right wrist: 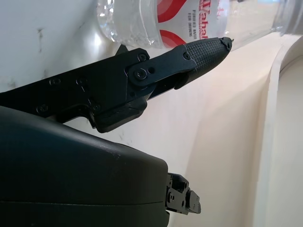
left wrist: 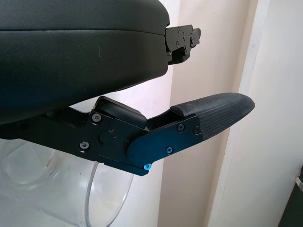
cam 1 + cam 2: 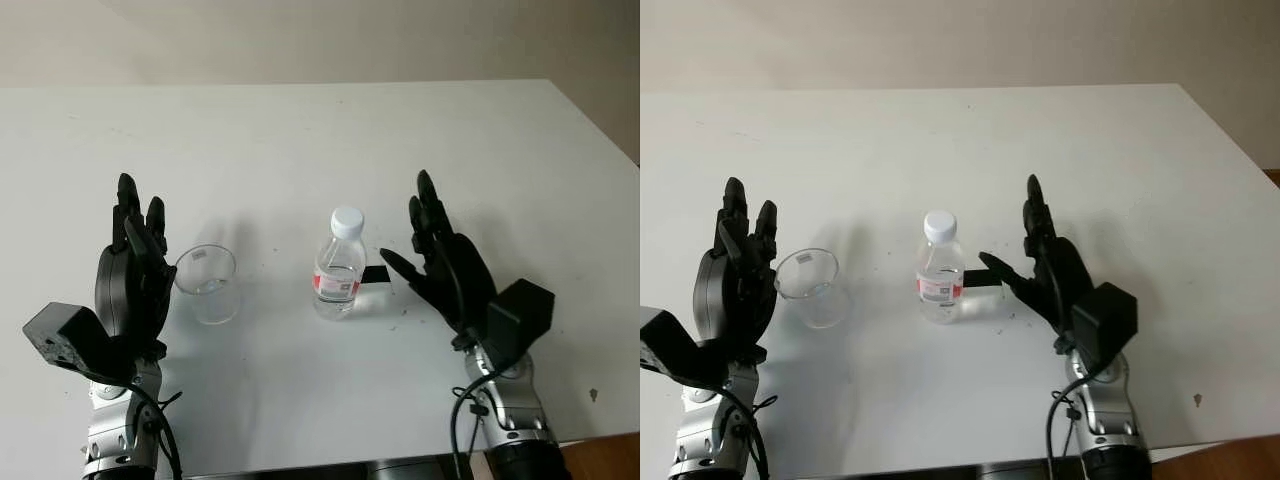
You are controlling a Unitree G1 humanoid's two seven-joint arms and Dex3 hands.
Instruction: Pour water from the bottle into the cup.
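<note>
Bottle (image 3: 339,277), capped and upright, is positioned at the centre of the white tabletop (image 3: 330,140). The clear cup (image 3: 207,284) is located to its left, apart from it. The left hand (image 3: 133,265) is held open just beside the cup, nothing grasped. The right hand (image 3: 441,260) is held open near the bottle, with its thumb extended toward the label.

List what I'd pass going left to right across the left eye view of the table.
Left black robot hand → clear empty plastic cup → clear plastic water bottle with white cap → right black robot hand.
</note>
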